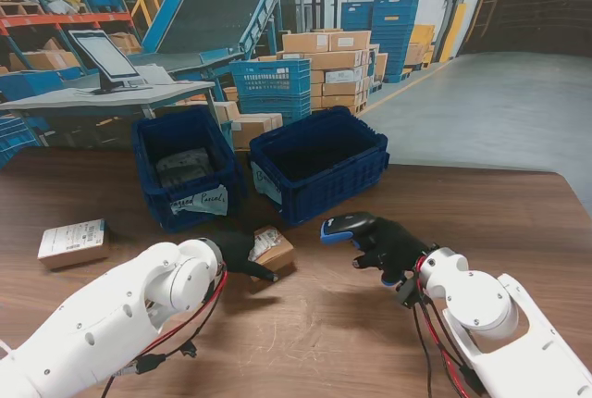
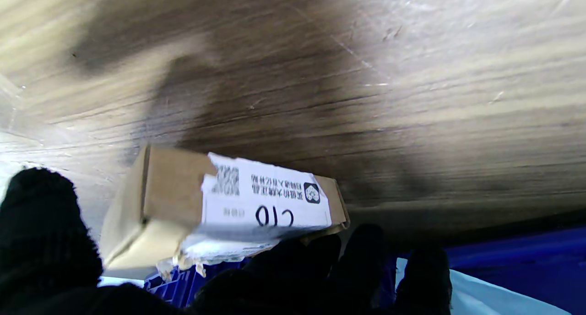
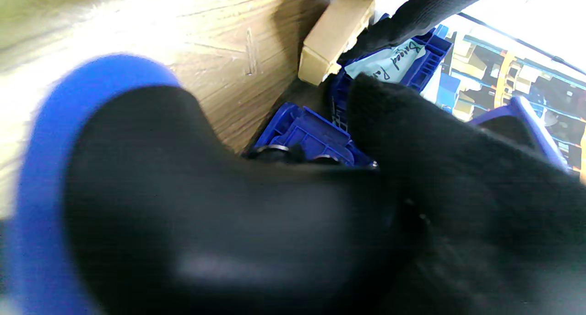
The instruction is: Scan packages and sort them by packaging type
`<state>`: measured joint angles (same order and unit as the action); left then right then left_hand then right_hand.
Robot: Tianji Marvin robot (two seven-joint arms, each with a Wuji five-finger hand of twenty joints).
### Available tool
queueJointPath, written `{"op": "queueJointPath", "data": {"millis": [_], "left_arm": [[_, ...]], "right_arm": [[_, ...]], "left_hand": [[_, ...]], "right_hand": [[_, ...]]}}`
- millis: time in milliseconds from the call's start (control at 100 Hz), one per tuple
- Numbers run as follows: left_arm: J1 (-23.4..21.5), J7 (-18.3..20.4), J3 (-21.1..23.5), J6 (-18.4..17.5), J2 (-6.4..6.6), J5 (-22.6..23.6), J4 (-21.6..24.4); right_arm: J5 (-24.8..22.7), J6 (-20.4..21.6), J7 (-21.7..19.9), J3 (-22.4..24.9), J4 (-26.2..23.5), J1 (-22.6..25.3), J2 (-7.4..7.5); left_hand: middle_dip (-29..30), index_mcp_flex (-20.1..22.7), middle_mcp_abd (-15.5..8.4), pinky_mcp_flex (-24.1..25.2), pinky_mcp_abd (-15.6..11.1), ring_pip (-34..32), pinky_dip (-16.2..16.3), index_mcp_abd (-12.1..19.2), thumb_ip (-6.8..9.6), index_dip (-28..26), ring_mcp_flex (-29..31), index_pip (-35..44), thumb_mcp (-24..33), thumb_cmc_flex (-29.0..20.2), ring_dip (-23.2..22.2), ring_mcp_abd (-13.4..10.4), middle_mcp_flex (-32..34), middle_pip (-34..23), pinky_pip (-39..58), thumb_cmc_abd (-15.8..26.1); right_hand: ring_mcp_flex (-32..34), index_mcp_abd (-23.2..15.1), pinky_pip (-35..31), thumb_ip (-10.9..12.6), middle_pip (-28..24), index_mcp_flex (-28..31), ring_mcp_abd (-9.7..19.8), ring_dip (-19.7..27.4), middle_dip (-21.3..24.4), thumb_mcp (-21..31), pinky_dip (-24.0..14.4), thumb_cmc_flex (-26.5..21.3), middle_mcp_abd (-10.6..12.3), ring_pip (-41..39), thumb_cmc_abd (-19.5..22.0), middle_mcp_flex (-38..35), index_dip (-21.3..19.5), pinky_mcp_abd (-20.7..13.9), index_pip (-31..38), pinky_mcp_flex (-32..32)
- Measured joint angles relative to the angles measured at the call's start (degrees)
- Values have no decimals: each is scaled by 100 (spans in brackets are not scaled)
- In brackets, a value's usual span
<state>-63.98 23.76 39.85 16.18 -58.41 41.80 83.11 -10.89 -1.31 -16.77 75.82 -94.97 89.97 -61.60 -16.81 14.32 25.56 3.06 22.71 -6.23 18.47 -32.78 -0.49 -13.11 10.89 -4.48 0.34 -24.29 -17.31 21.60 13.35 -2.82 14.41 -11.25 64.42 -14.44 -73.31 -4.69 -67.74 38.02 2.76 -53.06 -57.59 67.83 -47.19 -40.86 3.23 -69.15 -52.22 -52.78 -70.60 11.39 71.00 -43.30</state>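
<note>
Left hand (image 1: 242,252) grips the small brown cardboard box with a white label (image 1: 274,250) at centre frame, while right hand (image 1: 388,245) clasps the blue-and-black handheld scanner (image 1: 347,227) right of it.

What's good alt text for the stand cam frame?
From above a wooden table: the left hand grips a small cardboard box while the right hand holds a blue scanner beside it. Two blue crates stand beyond them, another labelled box at far left.
</note>
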Motion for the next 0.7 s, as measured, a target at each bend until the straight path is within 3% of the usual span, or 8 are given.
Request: {"op": "queueJointPath", "data": {"millis": [250,300,320,370,440,510,600,700], "left_arm": [[401,-69,-411,-149,-36,-274,-356],[405,-185,-408,-201,-62,-270,-412],[392,-289,-399,-215,-76,-255,-439],[306,-705,-332,-231,-135,-121,-524],[92,-1325,-164,-232,-251,176,-663],[-95,-1773,-35,-229,-339,236,-762],[-200,-2206,4,-197,-410,240,-844],[-346,-3021,181,-193,-580,225,-1078]], "right_arm": [[40,-6,-16,22,0,29,3],[41,-6,-32,27,1,32,3],[42,-6,-39,29,2,33,3],[47,-6,-55,34,3,34,4],[61,-9,-66,36,8,34,5],[79,-9,-76,32,21,31,6],[89,-5,-89,10,47,18,9],[91,-4,-98,-6,59,11,10]], "left_hand": [[1,-72,119,-35,3,0,-4,-143,1,-78,1,-125,6,-235,0,53,35,10,0,0],[1,59,121,-120,5,-8,-4,-129,87,-96,86,-16,10,-532,0,54,259,-4,5,-24],[-23,320,93,-207,8,-95,-4,-34,183,-131,311,94,-5,-590,-66,59,514,-10,34,-188],[-151,648,-79,-329,13,-135,-4,205,191,-219,477,293,443,-601,-154,59,828,-13,213,-406],[-341,1095,-276,-522,23,-285,-4,439,191,-357,975,483,1975,-586,-332,60,1358,-67,548,-963],[-499,1280,-328,-718,35,-496,35,529,191,-487,1446,492,2995,-576,-506,60,1676,-173,878,-1367],[-723,1655,-382,-1023,44,-833,160,672,272,-721,2100,694,3765,-586,-749,16,2029,-501,1345,-1704],[-1005,2183,-905,-1257,48,-1198,274,1247,430,-1316,2719,1685,4286,-858,-1116,-153,2552,-1666,1805,-1867]], "right_hand": [[0,0,1,0,1,0,0,0,-1,0,0,-1,0,0,1,0,0,1,-1,2],[0,0,1,0,1,0,0,0,-1,0,0,-1,0,0,1,0,0,1,-2,2],[0,0,1,0,1,0,0,0,-1,0,0,-1,0,0,1,0,0,1,-2,2],[0,0,1,0,1,0,0,0,-1,0,0,-1,0,0,1,0,0,1,-2,2],[-1,0,1,0,1,0,0,0,-1,0,0,-1,0,0,2,0,-1,1,-3,2],[-1,0,1,0,1,0,0,0,-1,0,0,-1,0,0,2,0,-4,1,-4,2],[-1,0,1,0,1,0,0,0,-1,0,0,-1,0,0,2,0,-26,1,-12,2],[-1,0,1,0,1,0,0,0,-1,-3,0,-1,0,0,32,0,-55,2,-17,2]]}}
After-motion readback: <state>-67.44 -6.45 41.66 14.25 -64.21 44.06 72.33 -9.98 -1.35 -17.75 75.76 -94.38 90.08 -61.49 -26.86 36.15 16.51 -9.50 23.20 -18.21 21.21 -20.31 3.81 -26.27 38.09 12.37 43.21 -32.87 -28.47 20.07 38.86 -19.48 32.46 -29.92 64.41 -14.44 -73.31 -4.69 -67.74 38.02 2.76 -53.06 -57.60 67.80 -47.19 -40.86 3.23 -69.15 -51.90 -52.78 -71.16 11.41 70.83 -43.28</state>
